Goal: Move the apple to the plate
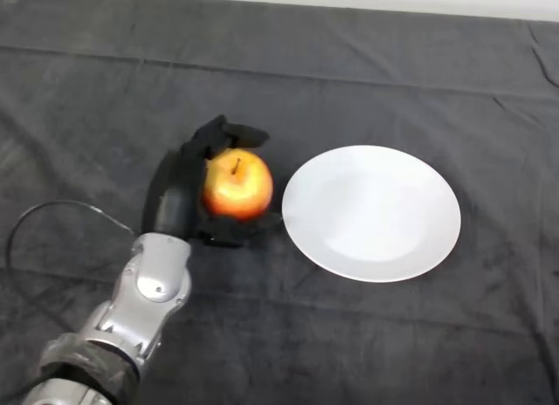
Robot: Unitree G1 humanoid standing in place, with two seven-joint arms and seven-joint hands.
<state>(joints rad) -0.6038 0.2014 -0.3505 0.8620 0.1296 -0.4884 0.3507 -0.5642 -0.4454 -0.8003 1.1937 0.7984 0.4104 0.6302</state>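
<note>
One apple (238,186) left of centre on counter (367,65), just beside empty plate (371,213) | left hand (179,195) fingers (236,134) curled round apple | firm, smooth, rollable, probably modest weight; best gripped across widest girth

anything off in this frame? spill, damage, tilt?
Nothing stands out. The apple sits stem-up and looks whole, with the left hand curled round it, just left of the plate. The plate lies flat on the cloth, bare and unbroken. No spill shows.
</note>
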